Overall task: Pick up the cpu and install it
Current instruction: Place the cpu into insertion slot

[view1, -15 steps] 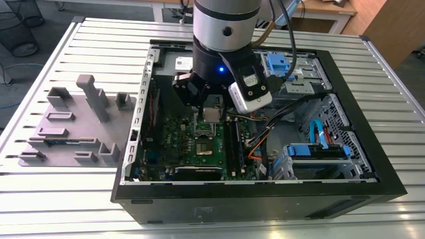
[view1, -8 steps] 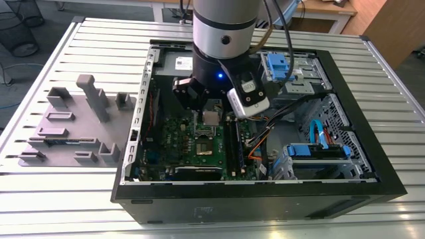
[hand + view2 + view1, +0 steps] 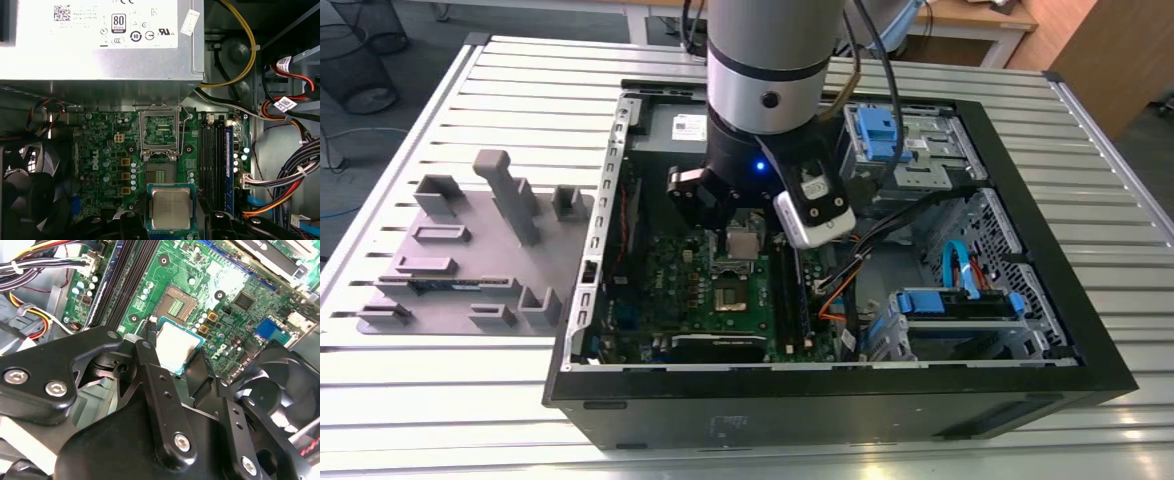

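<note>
The cpu (image 3: 171,206), a small square chip with a dull silvery top and a green border, hangs level between my black fingers (image 3: 150,347). My gripper (image 3: 171,222) is shut on it by two opposite edges, just above the green motherboard. In both wrist views the open socket (image 3: 159,175) lies right beside the chip, its contact field bare and its metal lid frame (image 3: 159,131) hinged up. In the exterior view the gripper (image 3: 742,228) reaches down inside the open computer case (image 3: 1107,380), with the cpu (image 3: 744,243) over the board near the socket (image 3: 731,297).
The grey power-supply box (image 3: 100,45) stands close behind the socket. Black memory slots (image 3: 215,160) run alongside it, and a black fan (image 3: 30,190) sits on the other side. Cable bundles (image 3: 280,175) and blue drive bays (image 3: 894,135) crowd the case. A grey parts fixture (image 3: 480,250) stands outside.
</note>
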`<action>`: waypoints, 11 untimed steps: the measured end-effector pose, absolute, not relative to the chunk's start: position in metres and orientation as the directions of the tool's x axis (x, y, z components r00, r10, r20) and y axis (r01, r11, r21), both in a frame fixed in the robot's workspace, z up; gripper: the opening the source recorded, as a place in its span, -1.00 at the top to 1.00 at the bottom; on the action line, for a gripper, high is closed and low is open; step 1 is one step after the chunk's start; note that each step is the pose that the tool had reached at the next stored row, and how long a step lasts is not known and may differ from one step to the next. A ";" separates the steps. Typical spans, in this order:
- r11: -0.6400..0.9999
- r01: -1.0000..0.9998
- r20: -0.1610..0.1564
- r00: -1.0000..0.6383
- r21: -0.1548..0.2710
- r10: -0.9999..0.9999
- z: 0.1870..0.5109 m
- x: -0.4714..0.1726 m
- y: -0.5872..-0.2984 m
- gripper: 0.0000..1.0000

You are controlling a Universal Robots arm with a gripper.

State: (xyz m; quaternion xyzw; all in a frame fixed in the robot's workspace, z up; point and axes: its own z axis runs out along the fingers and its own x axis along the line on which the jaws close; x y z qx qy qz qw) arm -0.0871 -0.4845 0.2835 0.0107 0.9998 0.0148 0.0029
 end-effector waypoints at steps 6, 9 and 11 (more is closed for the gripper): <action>0.999 0.021 -0.005 -1.000 0.030 0.021 0.276 -0.087 -0.484 0.06; 0.999 0.021 -0.005 -1.000 0.030 0.021 0.274 -0.087 -0.484 0.06; 0.999 0.021 -0.006 -1.000 0.030 0.021 0.273 -0.087 -0.484 0.06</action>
